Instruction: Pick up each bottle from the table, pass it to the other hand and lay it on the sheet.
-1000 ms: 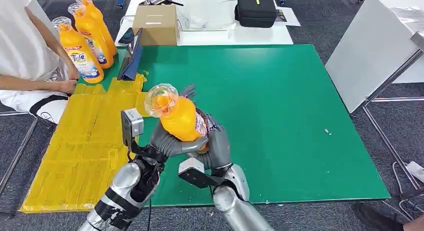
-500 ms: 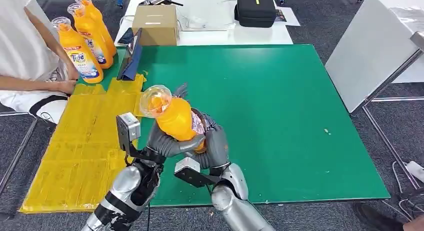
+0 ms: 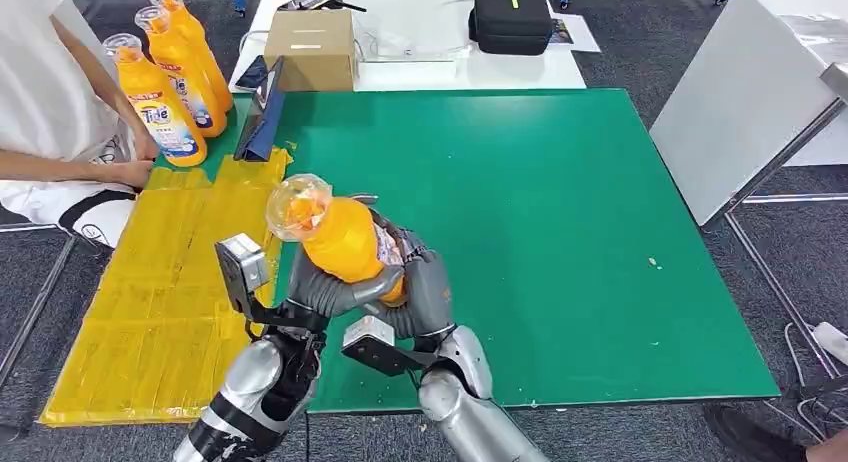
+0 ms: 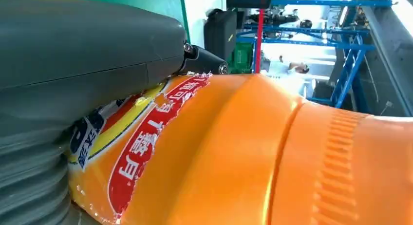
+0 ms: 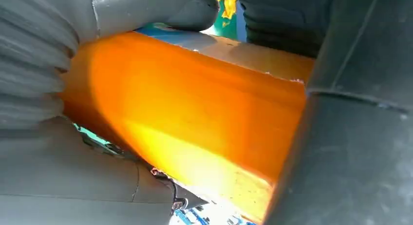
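Note:
An orange detergent bottle [image 3: 340,240] with a clear cap [image 3: 298,203] hangs tilted above the green table [image 3: 560,212], near the edge of the yellow sheet [image 3: 165,282]. My left hand [image 3: 322,290] wraps its body from the front and my right hand [image 3: 425,285] grips it from behind. Up close, the bottle's red label [image 4: 146,147] lies against my left hand [image 4: 73,74], and its orange body [image 5: 195,118] sits inside my right hand [image 5: 53,88]. Three more orange bottles [image 3: 160,110] stand at the sheet's far end.
A person [image 3: 50,112] sits at the left edge with a hand resting by the standing bottles. A dark flat device [image 3: 262,112] leans at the sheet's far corner. A cardboard box [image 3: 312,47] and black case [image 3: 510,17] sit on the white table beyond. A white board [image 3: 740,102] stands right.
Both hands have carried the bottle leftward and slightly nearer, closer to the yellow sheet. The standing bottles and the person have stayed put.

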Tool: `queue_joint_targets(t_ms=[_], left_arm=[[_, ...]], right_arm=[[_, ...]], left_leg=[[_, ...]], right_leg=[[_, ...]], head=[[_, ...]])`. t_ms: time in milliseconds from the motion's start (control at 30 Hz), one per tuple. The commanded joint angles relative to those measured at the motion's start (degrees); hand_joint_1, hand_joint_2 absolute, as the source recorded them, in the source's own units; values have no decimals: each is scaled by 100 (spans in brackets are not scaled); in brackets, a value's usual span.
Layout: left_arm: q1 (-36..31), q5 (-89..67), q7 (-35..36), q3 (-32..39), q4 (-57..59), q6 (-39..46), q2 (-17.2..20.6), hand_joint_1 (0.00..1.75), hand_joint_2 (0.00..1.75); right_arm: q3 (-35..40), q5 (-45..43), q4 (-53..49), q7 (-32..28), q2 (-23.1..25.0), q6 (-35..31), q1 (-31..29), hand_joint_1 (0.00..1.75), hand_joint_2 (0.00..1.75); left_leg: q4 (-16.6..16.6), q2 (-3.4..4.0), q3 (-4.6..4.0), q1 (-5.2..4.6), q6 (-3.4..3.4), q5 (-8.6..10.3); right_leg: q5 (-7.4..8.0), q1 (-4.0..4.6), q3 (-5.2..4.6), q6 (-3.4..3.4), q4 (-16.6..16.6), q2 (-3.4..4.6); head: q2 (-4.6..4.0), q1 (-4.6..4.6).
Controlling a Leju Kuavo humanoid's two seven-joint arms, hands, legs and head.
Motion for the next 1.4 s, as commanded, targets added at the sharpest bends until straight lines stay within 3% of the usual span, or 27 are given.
queue_joint_targets(t_ms=[33, 367, 400, 433, 633, 867, 967, 1033, 1133, 1200, 1400], left_arm=[[-362, 49, -158, -5, -199, 144, -109, 175, 175], [-154, 65, -320, 322, -547, 387, 32, 175, 175], [-155, 44, -333, 357, -573, 404, 64, 175, 175], [-147, -6, -354, 428, -599, 432, 118, 175, 175], [-329, -362, -212, 1323, -206, 722, 243, 175, 175], [-436, -391, -182, 1486, 1, 685, 207, 175, 175], [-401, -415, -154, 1685, 86, 682, 195, 175, 175], [-348, -835, -389, 1682, 62, 914, 165, 175, 175], [-487, -2873, -526, 1393, 328, 2182, 206, 175, 175], [-728, -4783, 45, 1167, 835, 2702, 276, 175, 175], [-786, -4818, 12, 1198, 996, 2700, 224, 175, 175]], right_arm=[[254, 47, 492, -4, -178, -32, 85, 175, 175], [-74, -176, -905, 50, -526, 50, 576, 175, 175], [-119, -244, -1116, 38, -567, 79, 648, 61, 175], [-183, -332, -1484, 4, -626, 116, 772, 0, 175], [-338, -258, -3194, 74, -889, -41, 1233, 0, 175], [-306, -231, -3293, 94, -911, -50, 1260, 0, 175], [-363, 109, -3306, 125, -885, -443, 1249, 0, 175], [-364, 78, -3313, 168, -899, -437, 1214, 0, 175], [-320, -90, -3446, 104, -931, -344, 1199, 0, 175], [-257, -645, -3732, 52, -1026, 117, 1226, 0, 175], [-275, -657, -3825, 74, -1040, 166, 1251, 0, 175]], left_leg=[[-3, -14, 16, 4, 2, -5], [-5, -22, 21, 5, 3, -5], [-3, -17, 13, 5, 3, -4], [-5, -19, 24, 5, 4, -7], [-1, -8, 0, 0, 1, -2], [-5, -5, 8, 0, 1, -2], [-8, -3, 27, 3, 3, -10], [-8, 3, 23, 1, 3, -9], [-9, 2, 29, 3, 2, -11], [-5, -17, 8, 0, 2, -1], [-5, -11, 7, 1, 2, -1]], right_leg=[[-8, 7, 25, -9, -7, -19], [-11, 8, 31, -11, -12, -30], [-8, 8, 21, -9, -9, -24], [-12, 8, 33, -12, -12, -27], [-4, 2, 7, -8, -1, -8], [-4, 4, 13, -10, -5, -10], [-10, 8, 35, -14, -13, -10], [-8, 5, 29, -13, -11, -4], [-9, 6, 36, -15, -13, -6], [-7, 3, 19, -10, -4, -21], [-2, 3, 16, -8, -7, -10]], head=[[0, 0], [0, 0], [0, -2], [0, -2], [0, 0], [0, 0], [0, 0], [0, 0], [0, 0], [0, 0], [0, 2]])
